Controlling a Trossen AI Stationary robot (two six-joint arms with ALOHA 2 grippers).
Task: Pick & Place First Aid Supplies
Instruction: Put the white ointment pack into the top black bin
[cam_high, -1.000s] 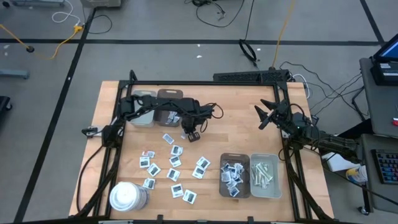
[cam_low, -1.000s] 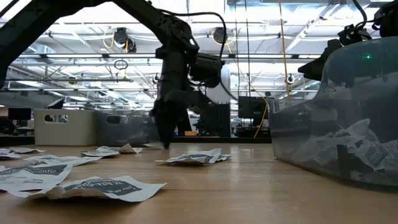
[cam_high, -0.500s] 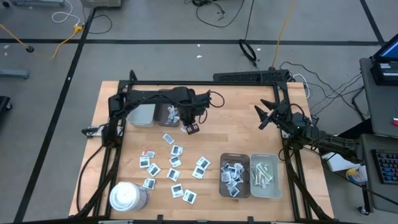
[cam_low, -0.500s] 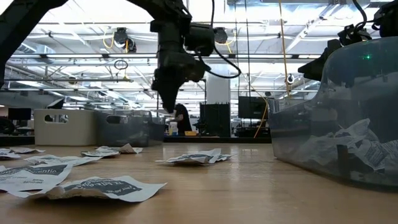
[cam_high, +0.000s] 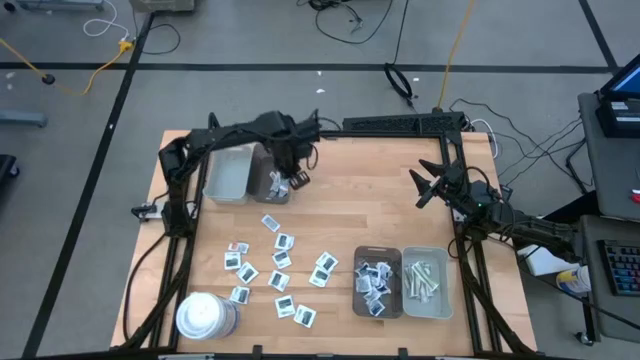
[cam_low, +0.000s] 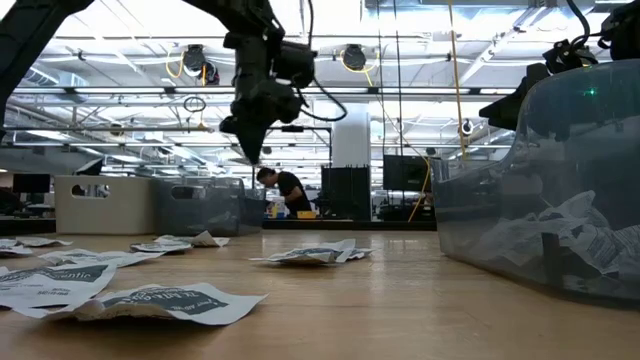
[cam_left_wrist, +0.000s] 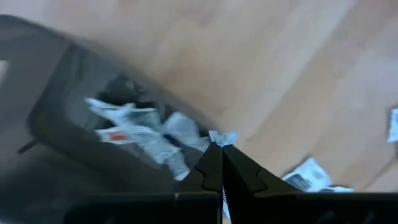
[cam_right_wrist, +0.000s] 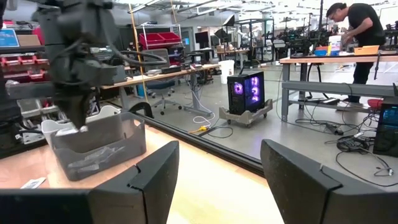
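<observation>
Light wooden tabletop (cam_high: 370, 205), white square packets (cam_high: 280, 262) scattered mid-table. Left gripper (cam_left_wrist: 222, 142) pinches small white packet (cam_left_wrist: 222, 136), hovers over dark grey tray (cam_high: 272, 180). Step: placing; next likely release. Right gripper (cam_high: 424, 186) wide, idle at right edge.

Left end effector (cam_left_wrist: 221, 144): pinched packet (cam_left_wrist: 222, 136) mostly concealed between the closed fingers, only a corner visible; print unreadable. Dark tray (cam_left_wrist: 93, 143) beneath it blurred and cut off by the frame edge; contents indistinct. Grey tray (cam_low: 540, 190) near the low camera cropped at the frame edge.
</observation>
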